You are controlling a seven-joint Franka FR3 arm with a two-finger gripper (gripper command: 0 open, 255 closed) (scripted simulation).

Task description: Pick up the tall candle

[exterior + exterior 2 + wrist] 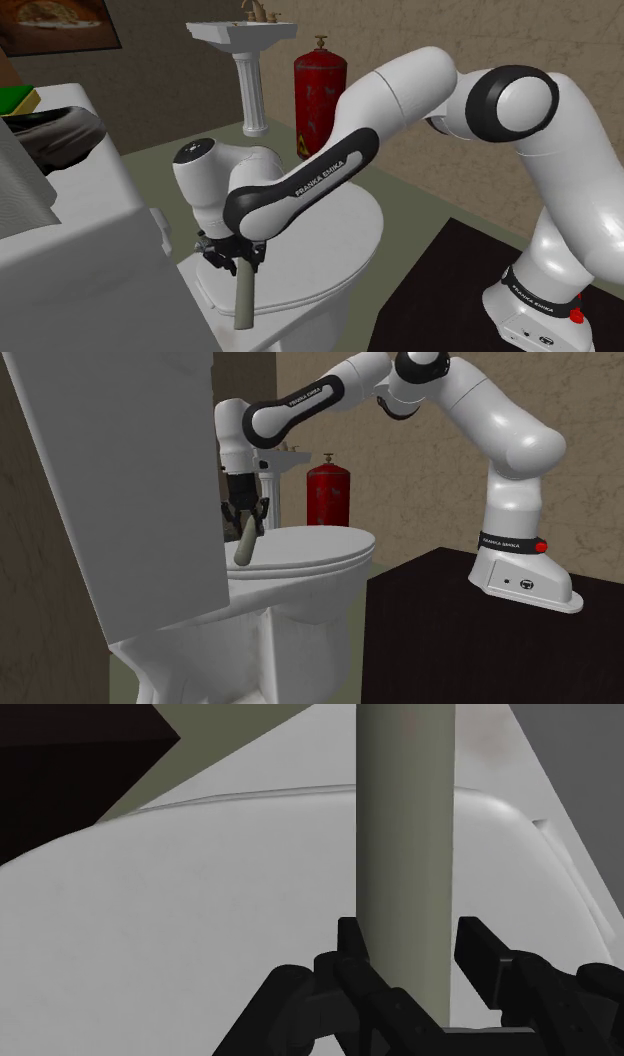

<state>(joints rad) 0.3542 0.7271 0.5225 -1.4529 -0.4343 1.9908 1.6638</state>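
White toilet (330, 230) w/ closed lid. White arm w/ dark joints (400, 95) arcs from its stand over to the lid's rear, wrist pointing down. Black claw (240, 262) clamps the top of a tall grey-green cylindrical candle (244, 298), approx. level over the lid.

Your white arm (585, 200) has dark joints (510, 105) and FRANKA EMIKA lettering (320, 176). The gripper (238, 266) is black. The base (520, 312) carries a red button (576, 316).
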